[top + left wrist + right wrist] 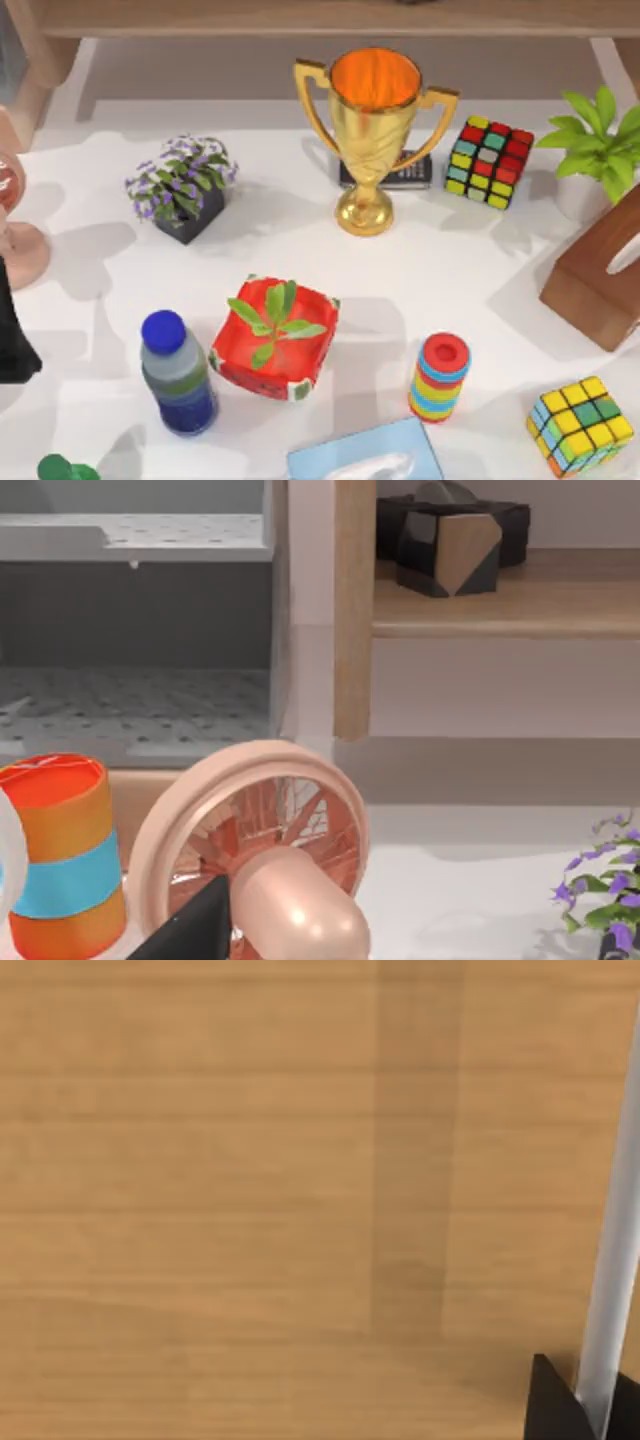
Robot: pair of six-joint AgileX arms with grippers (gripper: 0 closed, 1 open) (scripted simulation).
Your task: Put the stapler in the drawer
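Note:
The stapler is out of view. In the right wrist view a wooden drawer front [250, 1190] sits very close, with a pale metal handle bar [615, 1260] running down it. My right gripper [597, 1410] is shut on that bar, a black fingertip [555, 1405] pressed against each side. A black part of my left gripper [190, 930] lies at the left wrist view's edge, close to a pink fan [255, 840]. My left arm [12, 335] is the dark shape at the table's left edge.
On the table stand a gold trophy [372, 130], two Rubik's cubes [488, 160] [580, 425], a red planter [275, 340], a blue-capped bottle [178, 375], a striped ring stack [440, 378], a purple flower pot [183, 185], a blue tissue box [365, 455] and a wooden box [600, 270].

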